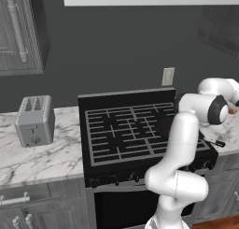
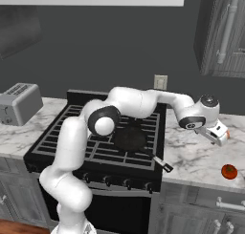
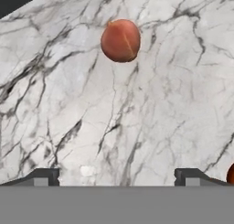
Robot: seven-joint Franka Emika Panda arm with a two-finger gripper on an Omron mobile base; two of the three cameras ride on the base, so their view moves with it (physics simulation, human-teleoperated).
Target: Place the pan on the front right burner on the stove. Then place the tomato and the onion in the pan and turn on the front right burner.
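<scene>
- Over the white marble tabletop (image 3: 137, 127) right of the black gas stove (image 2: 72, 132): hand (image 3: 117, 177) released, fingers spread, holding nothing.
- Dull tan-orange onion (image 3: 120, 40) lies ahead of it.
- Small black pan (image 2: 129, 138) sits on front right burner.
- Red tomato (image 2: 229, 171) near tabletop's front edge.

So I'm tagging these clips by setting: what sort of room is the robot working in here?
A home-style kitchen, rendered in simulation. It shows in the black gas stove with its grid grates, the marble counter over grey cabinets, and the toaster left of the stove.
</scene>
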